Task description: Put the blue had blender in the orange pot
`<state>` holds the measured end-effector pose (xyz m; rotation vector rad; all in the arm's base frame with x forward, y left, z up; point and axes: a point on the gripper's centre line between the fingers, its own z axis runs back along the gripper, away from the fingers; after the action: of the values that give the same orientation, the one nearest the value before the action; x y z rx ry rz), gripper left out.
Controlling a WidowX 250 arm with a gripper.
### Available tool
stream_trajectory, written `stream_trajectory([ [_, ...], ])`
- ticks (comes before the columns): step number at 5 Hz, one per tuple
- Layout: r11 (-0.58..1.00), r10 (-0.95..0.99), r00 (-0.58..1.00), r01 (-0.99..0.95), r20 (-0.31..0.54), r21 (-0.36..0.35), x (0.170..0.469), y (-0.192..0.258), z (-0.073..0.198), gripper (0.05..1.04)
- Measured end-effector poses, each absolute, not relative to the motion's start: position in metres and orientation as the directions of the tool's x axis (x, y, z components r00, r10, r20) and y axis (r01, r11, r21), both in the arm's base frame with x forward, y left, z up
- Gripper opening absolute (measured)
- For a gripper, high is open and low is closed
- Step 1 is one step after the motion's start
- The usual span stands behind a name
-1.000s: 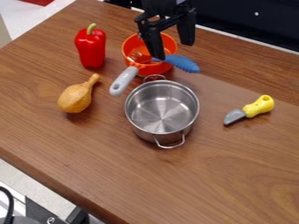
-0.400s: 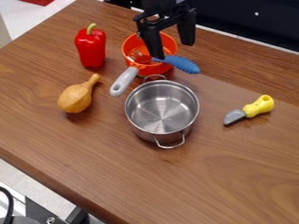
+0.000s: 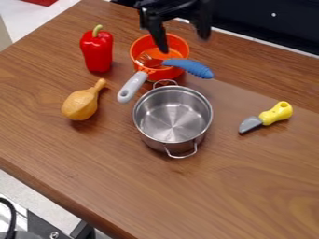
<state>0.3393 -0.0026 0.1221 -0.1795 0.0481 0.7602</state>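
The gripper (image 3: 184, 43) hangs at the top of the view, over the orange pot's right part, its two fingers spread wide with nothing between them. Below it, the orange pot (image 3: 179, 45) stands on the table with its grey handle toward the lower left. A blue-handled utensil (image 3: 192, 67) rests in the pot, its metal head inside and its blue handle leaning out over the right front rim.
A steel pot (image 3: 173, 115) stands just in front of the orange pot. To the left are a red pepper (image 3: 96, 51) and a tan gourd (image 3: 81, 104). A yellow-handled knife (image 3: 276, 113) lies at the right of the wooden table (image 3: 249, 186).
The gripper has risen a little, uncovering more of the orange pot and the blue handle. The utensil and both pots have stayed in place.
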Motion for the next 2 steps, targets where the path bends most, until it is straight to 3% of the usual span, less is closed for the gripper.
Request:
stream_trajectory([
  [1, 0.846, 0.522, 0.851, -0.524, -0.047, -0.100, 0.332, -0.017, 0.122, 1.001],
  [2, 0.931, 0.360, 0.932, -0.362, -0.044, -0.048, 0.319, -0.027, 0.120, 1.001],
])
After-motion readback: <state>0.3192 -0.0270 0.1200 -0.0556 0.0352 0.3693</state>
